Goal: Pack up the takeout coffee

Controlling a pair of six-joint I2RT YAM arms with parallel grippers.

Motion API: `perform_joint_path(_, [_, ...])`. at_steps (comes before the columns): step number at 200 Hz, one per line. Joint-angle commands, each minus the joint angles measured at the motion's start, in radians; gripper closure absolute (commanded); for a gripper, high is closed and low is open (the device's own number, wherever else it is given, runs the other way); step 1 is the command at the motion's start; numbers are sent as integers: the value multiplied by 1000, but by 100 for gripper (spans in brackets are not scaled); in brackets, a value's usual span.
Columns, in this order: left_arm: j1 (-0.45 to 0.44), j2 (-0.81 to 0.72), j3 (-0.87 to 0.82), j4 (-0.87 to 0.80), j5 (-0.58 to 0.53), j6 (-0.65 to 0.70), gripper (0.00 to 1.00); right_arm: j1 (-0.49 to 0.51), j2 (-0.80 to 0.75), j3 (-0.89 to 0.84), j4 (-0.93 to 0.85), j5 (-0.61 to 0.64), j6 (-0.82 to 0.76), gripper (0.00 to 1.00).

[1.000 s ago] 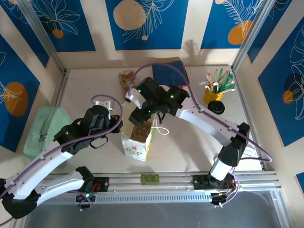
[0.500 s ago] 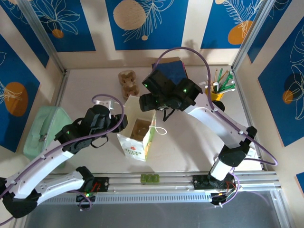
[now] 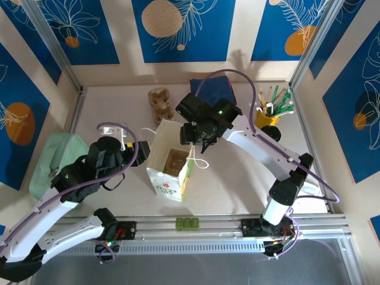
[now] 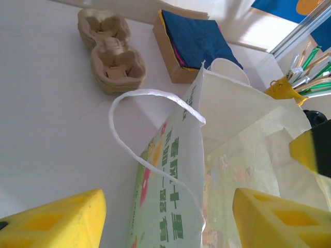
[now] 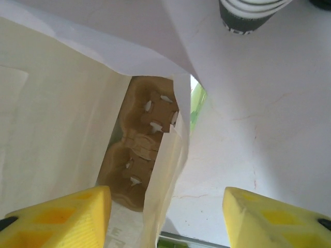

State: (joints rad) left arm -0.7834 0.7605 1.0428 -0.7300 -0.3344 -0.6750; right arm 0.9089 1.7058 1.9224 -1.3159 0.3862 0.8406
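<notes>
A white paper bag (image 3: 168, 167) with green print stands open at the table's middle, a brown cup carrier (image 5: 142, 147) on its floor. My right gripper (image 5: 165, 217) is open astride the bag's right wall, one finger over the inside, one outside; from above the right gripper (image 3: 199, 135) hangs at the bag's far right corner. My left gripper (image 4: 168, 217) is open just left of the bag. A white paper cup with a dark base (image 5: 248, 18) stands beyond the bag; a cup rim (image 4: 226, 67) peeks over it. Whether this is the takeout coffee, I cannot tell.
A stack of brown carriers (image 3: 159, 102) and a box of navy napkins (image 3: 214, 89) sit at the back. A yellow pot of stirrers (image 3: 268, 113) stands at the right. A mint green case (image 3: 53, 163) lies at the left edge. Metal rails run along the near edge.
My right gripper rose out of the bag, swung back, then came down to the bag's right wall. My left arm drew back to the left, and the bag's mouth stands wider.
</notes>
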Motion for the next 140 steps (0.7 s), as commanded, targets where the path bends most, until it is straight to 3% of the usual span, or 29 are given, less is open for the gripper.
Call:
perform_joint_path(1, [6,-11,22,-32,-34,18,34,-5,11,-28,32,-61,25,47])
perform_joint_path(67, [6,-20,49,-82,-93,9,35,-17,-13,-84,124,-112,-7,79])
perform_joint_path(140, [6,-76,56,-104,-208,15,33,3,-79,-113,214,-119,-93,94])
